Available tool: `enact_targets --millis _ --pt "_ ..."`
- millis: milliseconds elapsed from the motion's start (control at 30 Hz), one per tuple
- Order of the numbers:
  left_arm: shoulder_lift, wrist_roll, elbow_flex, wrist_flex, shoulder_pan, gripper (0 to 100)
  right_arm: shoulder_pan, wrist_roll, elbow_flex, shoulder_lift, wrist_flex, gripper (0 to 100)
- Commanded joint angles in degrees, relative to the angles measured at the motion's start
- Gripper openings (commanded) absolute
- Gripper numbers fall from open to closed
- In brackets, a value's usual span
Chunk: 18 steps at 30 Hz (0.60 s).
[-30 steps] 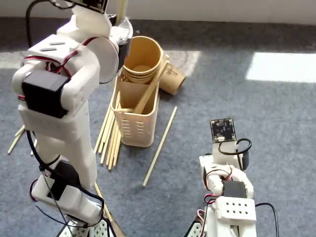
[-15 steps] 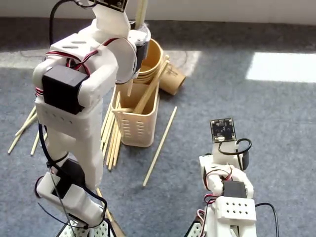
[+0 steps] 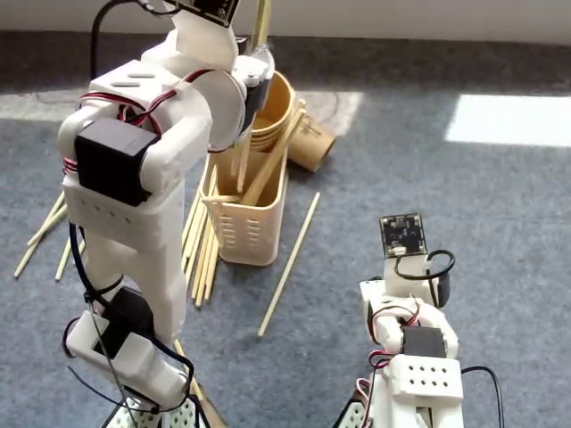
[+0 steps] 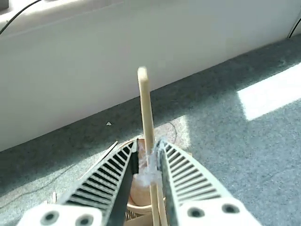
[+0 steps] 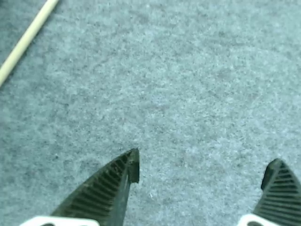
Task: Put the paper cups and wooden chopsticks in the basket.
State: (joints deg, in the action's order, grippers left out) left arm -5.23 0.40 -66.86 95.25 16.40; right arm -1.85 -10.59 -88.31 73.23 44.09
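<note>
Jaws of left gripper (image 4: pixel 146 149) pinched on two wooden chopsticks (image 4: pixel 145 103), held upright over the basket (image 3: pixel 252 234). Right gripper (image 5: pixel 205 165) spread wide above carpet (image 5: pixel 188 70), holding nothing. Sticks look light, stiff and smooth, likely to pivot or slip; mid-shaft grip seems safest. Loose chopstick (image 3: pixel 290 259) lies just beside basket.

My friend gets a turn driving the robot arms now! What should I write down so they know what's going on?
Left claw: shut on two long pale wooden chopsticks, upright above the beige slotted plastic basket.
Right claw: open, low over the grey carpet.
Done: a few wooden chopsticks lean in the basket; stack of brown paper cups at its far end.
Left: the two held chopsticks, the single brown paper cup lying beside the basket, loose wooden chopsticks on the carpet.
</note>
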Motion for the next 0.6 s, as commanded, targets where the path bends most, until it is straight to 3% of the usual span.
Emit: enact_targets --millis 0,167,267,333,567 --pt "0.13 -0.70 -1.19 -0.18 0.84 10 0.40 -0.70 0.31 0.57 -0.92 39.3" --pt "0.22 -0.79 -1.19 -0.18 0.31 10 0.40 -0.70 0.31 0.57 -0.92 39.3" --pt "0.66 -2.99 -1.36 0.26 -5.14 10 0.40 -0.70 0.31 0.57 -0.92 39.3" --pt "0.75 -4.48 -1.36 0.26 -11.91 10 0.40 -0.70 0.31 0.57 -0.92 39.3" --pt "-0.66 -8.70 1.63 0.18 -45.05 10 0.40 -0.70 0.31 0.57 -0.92 39.3"
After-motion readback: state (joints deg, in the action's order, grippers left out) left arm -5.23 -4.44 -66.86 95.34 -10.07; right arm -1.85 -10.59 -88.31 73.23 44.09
